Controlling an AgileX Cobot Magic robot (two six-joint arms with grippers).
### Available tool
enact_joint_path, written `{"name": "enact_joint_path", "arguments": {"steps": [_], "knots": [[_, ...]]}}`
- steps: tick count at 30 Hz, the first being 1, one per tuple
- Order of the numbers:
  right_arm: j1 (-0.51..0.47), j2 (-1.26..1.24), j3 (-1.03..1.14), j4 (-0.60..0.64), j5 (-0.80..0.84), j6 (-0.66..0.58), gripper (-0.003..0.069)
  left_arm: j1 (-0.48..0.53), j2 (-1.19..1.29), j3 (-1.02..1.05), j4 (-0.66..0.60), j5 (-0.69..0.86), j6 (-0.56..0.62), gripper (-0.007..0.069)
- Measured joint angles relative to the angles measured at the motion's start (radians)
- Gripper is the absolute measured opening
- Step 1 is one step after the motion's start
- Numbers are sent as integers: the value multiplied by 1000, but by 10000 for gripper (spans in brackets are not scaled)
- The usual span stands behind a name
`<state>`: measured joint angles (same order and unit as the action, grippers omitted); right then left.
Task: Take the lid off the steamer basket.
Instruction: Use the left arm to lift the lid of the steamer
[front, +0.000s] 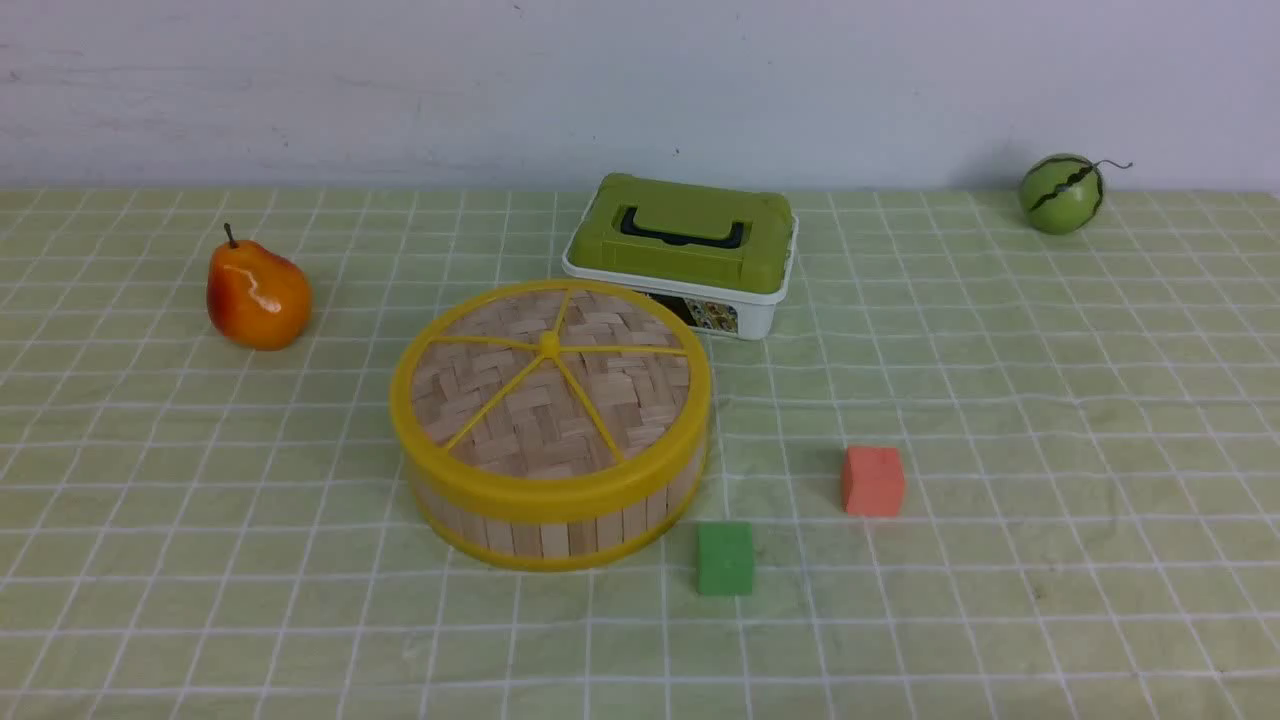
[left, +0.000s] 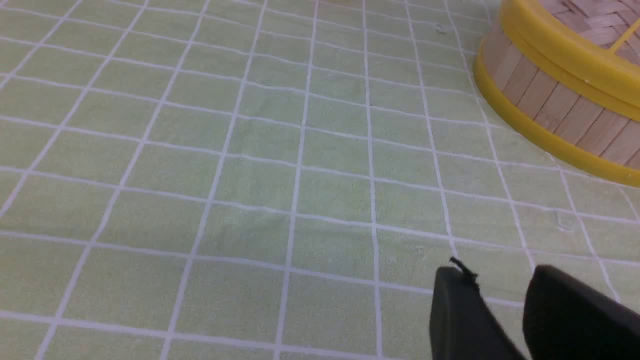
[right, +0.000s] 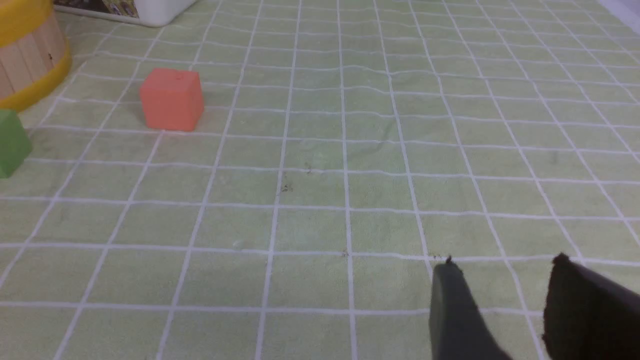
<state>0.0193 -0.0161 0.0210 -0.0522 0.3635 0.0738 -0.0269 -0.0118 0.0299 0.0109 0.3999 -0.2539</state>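
You have a pale green cloth (front: 1000, 350) with a white grid spread over the table, and a plain white wall (front: 400, 80) behind it. The lid (front: 550, 385) sits flat on the steamer basket (front: 560, 535) near the middle, just in front of a white box with a green top (front: 685, 250). Your left gripper (left: 500, 280) hangs over bare cloth near the basket's side, jaws apart with nothing between them. Your right gripper (right: 504, 265) is the same: parted, empty, cloth showing through the gap. Only the wrist views show those fingers. The front view alone gives you the pear (front: 258, 295) on the left and the small melon (front: 1062, 193) far right by the wall — the right wrist view brings the orange cube (right: 171, 99) and green cube (right: 12, 142) up close.
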Motion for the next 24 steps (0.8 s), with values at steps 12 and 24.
{"name": "enact_joint_path", "arguments": {"steps": [12, 24], "knots": [[0, 0, 0, 0, 0, 0, 241, 0, 0, 0, 0, 0, 0, 215], [0, 0, 0, 0, 0, 0, 241, 0, 0, 0, 5, -1, 0, 225]]}}
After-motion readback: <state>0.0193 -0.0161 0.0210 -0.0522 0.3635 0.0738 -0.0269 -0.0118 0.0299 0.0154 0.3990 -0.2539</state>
